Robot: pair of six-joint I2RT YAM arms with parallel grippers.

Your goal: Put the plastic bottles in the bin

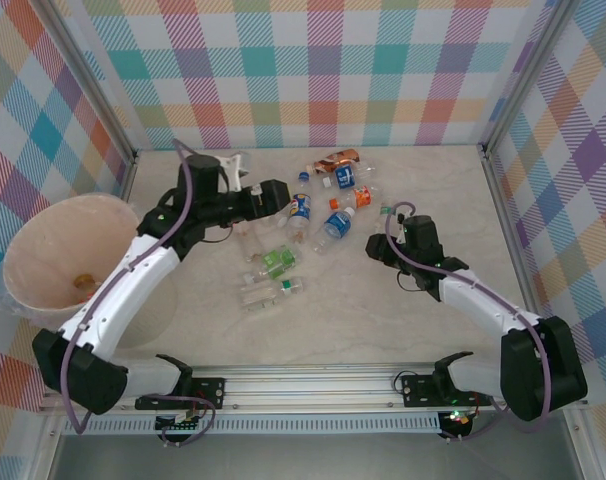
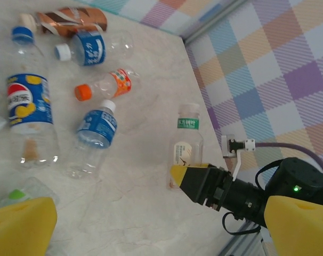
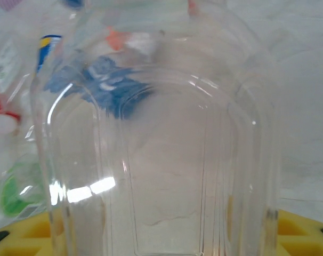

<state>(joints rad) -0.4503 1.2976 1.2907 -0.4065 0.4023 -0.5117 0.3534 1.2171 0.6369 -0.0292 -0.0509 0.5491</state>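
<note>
the right gripper (image 2: 184,177) has its yellow fingers pressed in on the base of a clear green-label bottle (image 2: 186,140), whose white cap points away from the tool. the left gripper (image 2: 161,229) is spread wide with nothing between its fingers; a blue-label bottle (image 2: 96,130) lies just ahead of it. the bin (image 1: 53,240) sits well apart from both grippers, out beyond the left arm.
</note>
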